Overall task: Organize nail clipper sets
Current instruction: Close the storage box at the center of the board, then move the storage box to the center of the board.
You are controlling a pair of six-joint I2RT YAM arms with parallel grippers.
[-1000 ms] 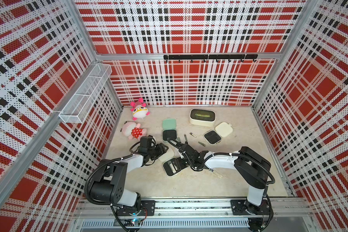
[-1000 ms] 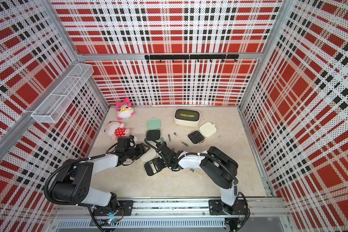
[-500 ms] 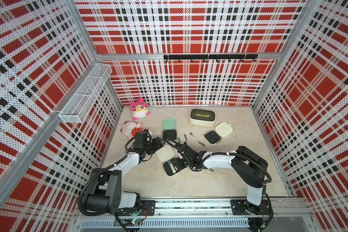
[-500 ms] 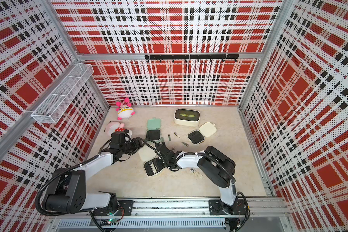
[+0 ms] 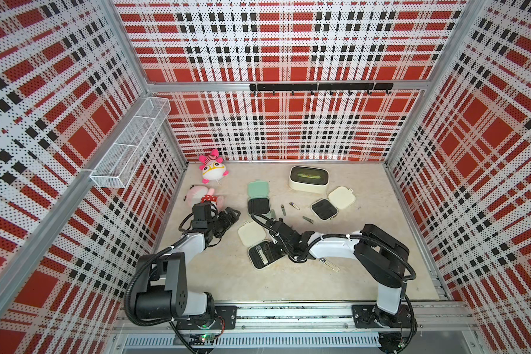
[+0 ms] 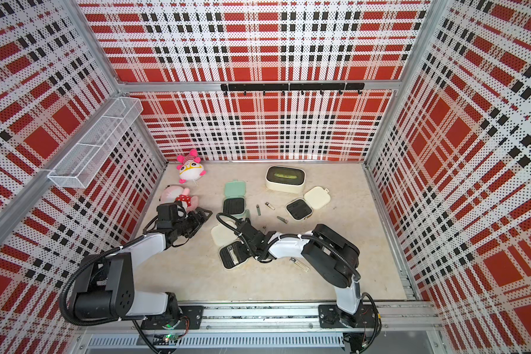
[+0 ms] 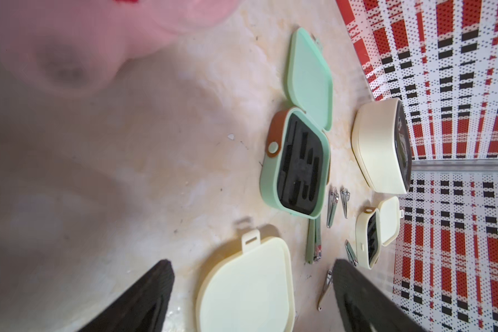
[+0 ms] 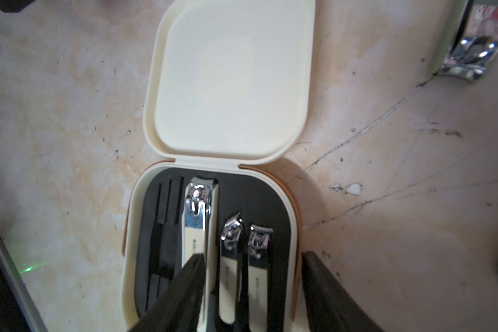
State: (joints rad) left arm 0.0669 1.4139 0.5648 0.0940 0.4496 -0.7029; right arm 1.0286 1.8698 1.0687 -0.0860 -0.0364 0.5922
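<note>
**Q:** Both top views: what is where?
**A:** Three cases lie open: the mint case point(image 5: 258, 199), the far cream case point(image 5: 331, 203) and the near cream case point(image 5: 255, 245). Loose clippers point(image 5: 294, 205) lie between them, and a stray clipper point(image 5: 328, 264) lies beside my right arm.

**Q:** Left wrist view?
**A:** My left gripper point(image 7: 253, 299) is spread wide and empty, facing the near case's lid point(image 7: 245, 287). The mint insert point(image 7: 299, 163) is bare.

**Q:** Right wrist view?
**A:** My right gripper point(image 8: 250, 293) hovers partway open, gripping nothing, over three seated clippers point(image 8: 197, 218). The narrow slots point(image 8: 167, 218) are empty. I judge one set part-filled, two unfilled, no lid closed.
</note>
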